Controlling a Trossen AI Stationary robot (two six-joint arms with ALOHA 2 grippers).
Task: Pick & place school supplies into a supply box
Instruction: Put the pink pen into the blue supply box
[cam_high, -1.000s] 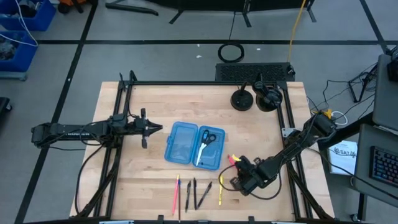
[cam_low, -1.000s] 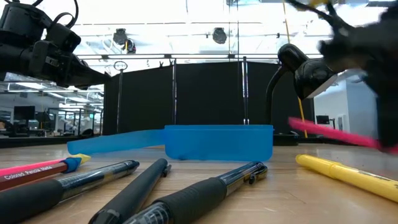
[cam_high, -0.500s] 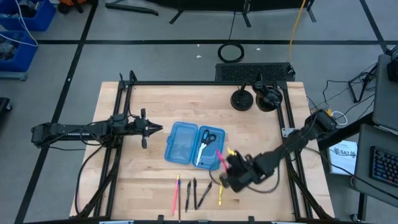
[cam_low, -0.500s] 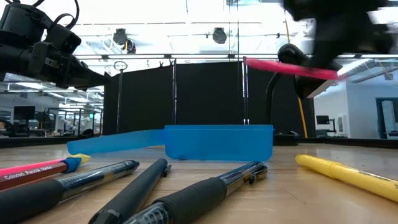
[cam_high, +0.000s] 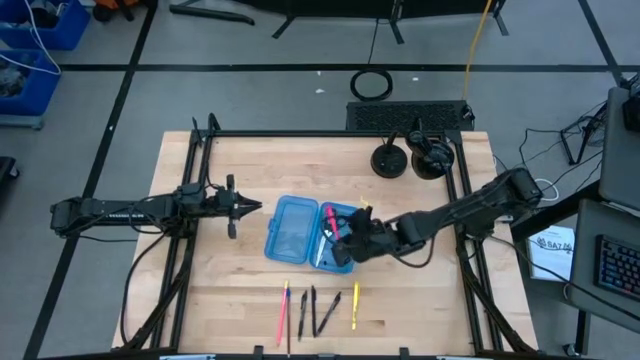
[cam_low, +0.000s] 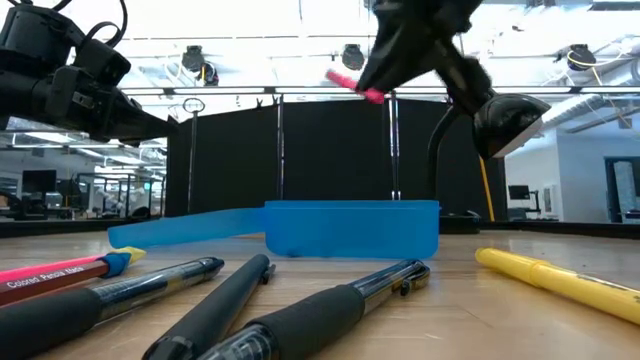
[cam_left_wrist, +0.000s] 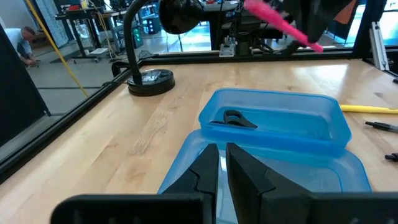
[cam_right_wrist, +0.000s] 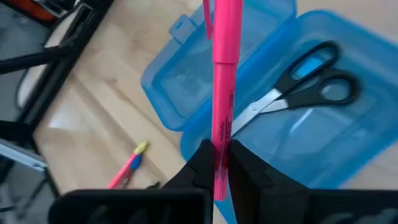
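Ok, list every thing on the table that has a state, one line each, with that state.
Pencil case: open, both halves flat on the table.
Scissors: closed, lying in the case's right half.
Pink pen: held in the air above the case.
Right gripper: shut on the pink pen.
Left gripper: shut, empty, waiting left of the case.
Yellow pen: lying on the table.

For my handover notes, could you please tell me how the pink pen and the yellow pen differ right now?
The pink pen is clamped in the right gripper above the supply box; the yellow pen lies untouched on the table. Both are slim and outside the box.
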